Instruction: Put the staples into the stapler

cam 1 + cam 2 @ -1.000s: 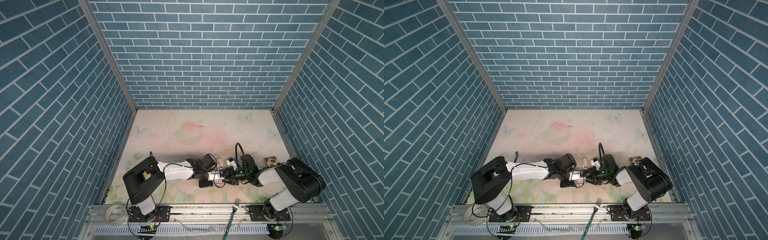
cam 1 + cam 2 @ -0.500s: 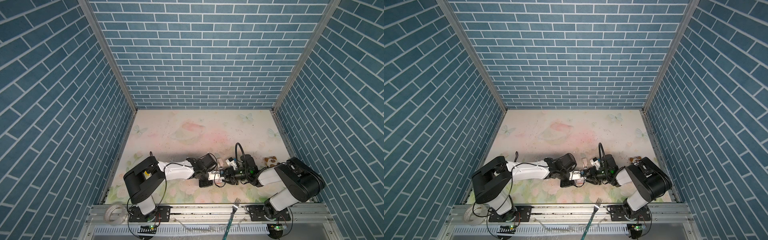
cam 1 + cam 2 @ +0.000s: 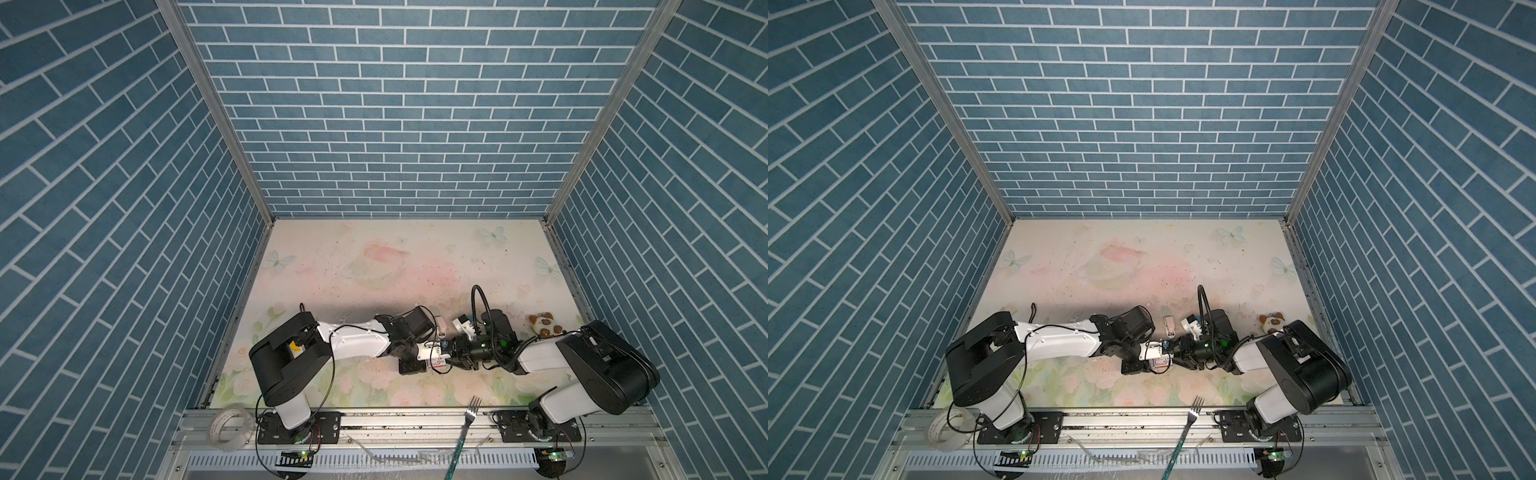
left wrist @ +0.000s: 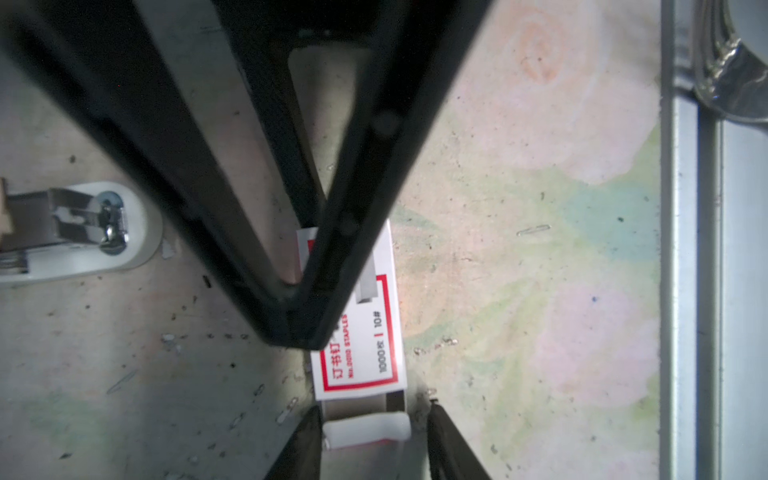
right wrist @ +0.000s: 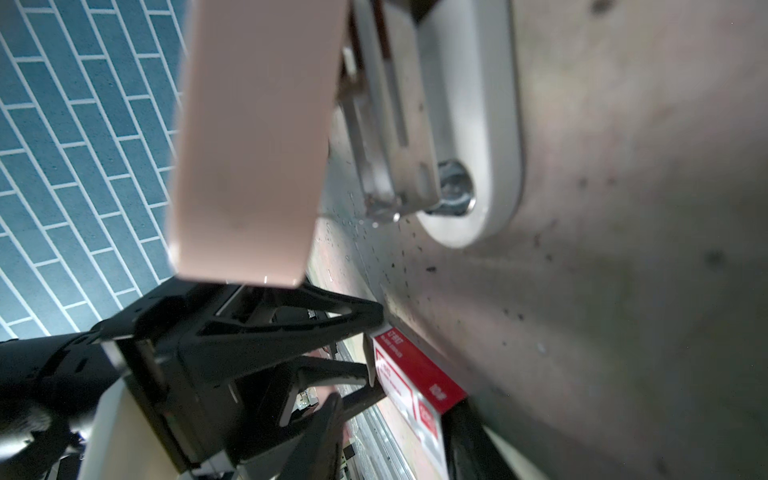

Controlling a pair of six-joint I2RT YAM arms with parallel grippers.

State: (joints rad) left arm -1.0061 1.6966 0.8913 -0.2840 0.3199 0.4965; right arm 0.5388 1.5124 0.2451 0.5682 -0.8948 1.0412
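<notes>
Drawer-opening step, I judge: staples lie hidden in the box (image 4: 365, 357) beside the open stapler (image 4: 75, 232), the right gripper (image 4: 303, 340) bears on the box, clench unclear, and the left gripper (image 4: 376, 409), fingers (image 4: 453, 444) spread, straddles the tray (image 4: 353, 403), which needs pinching, then pulling.

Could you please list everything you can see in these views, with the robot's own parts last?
mat: one, pale floral, tabletop
staple box: one, white and red, front centre of mat
stapler: one, white base and pink top, open, behind the box
plush toy: one, brown and white, mat's right side
fork: one, silver with teal handle, front rail
tape roll: one, clear, front rail, left end
left hand: one, black, at the box's open end
right hand: one, black, over the box
</notes>
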